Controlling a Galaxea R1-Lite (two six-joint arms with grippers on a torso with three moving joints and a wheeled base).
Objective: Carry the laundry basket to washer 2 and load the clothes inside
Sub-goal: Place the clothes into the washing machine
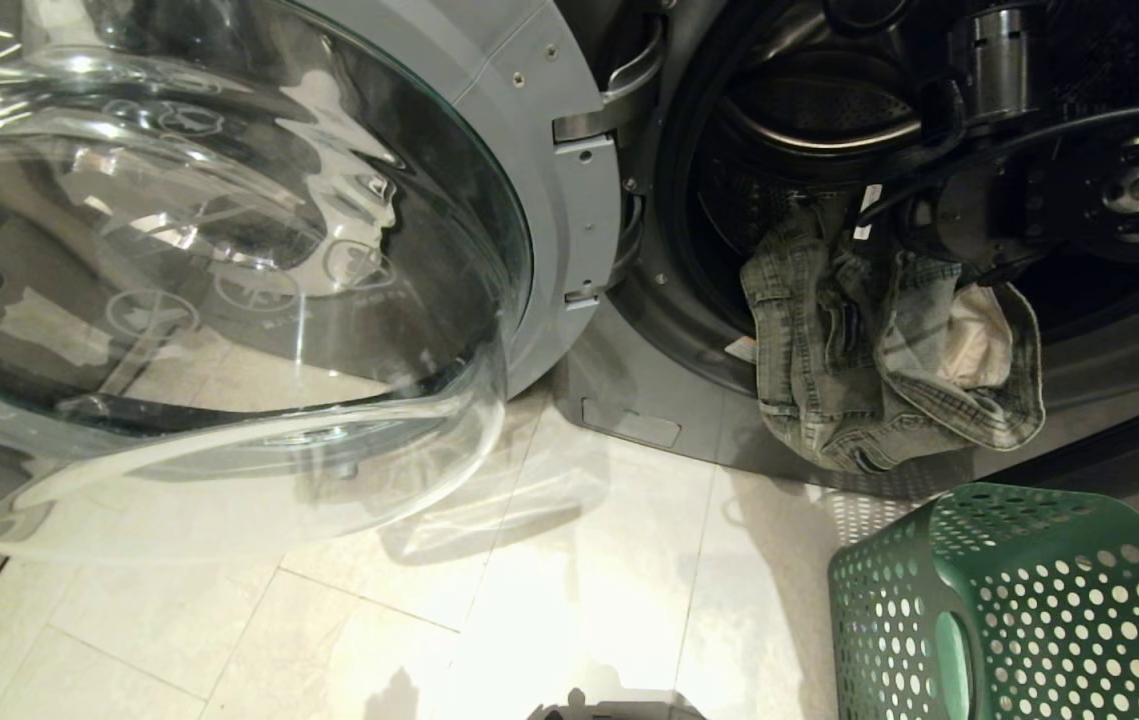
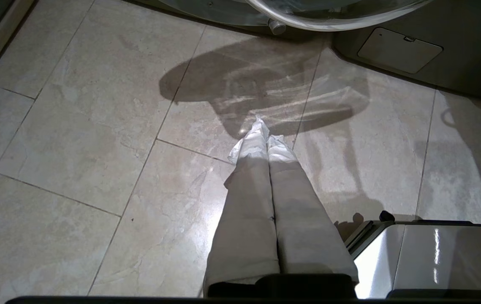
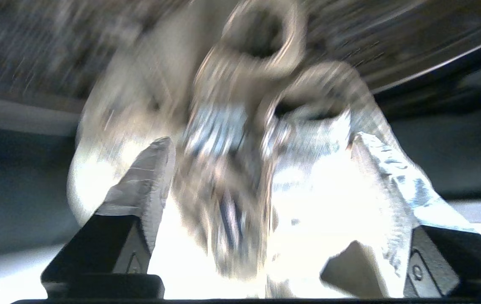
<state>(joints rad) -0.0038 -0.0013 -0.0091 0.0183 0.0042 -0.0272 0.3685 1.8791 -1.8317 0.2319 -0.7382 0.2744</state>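
The clothes (image 1: 889, 350), a pale grey-green patterned garment, hang over the lower rim of the drum opening of washer 2 (image 1: 669, 400), partly inside and partly down its dark front. My right arm (image 1: 1079, 190) reaches into the opening just above them. In the right wrist view my right gripper (image 3: 263, 139) is open, its fingers wide apart with the blurred clothes (image 3: 308, 190) loose between them. The green laundry basket (image 1: 1019, 600) stands on the floor below the opening, to the right. My left gripper (image 2: 265, 126) is shut and empty, parked over the floor tiles.
The washer's round glass door (image 1: 229, 250) is swung wide open and fills the left of the head view. Pale floor tiles (image 1: 549, 600) lie between door and basket. A service flap (image 2: 398, 50) sits low on the washer front. My own silvery base (image 2: 434, 253) shows beside the left gripper.
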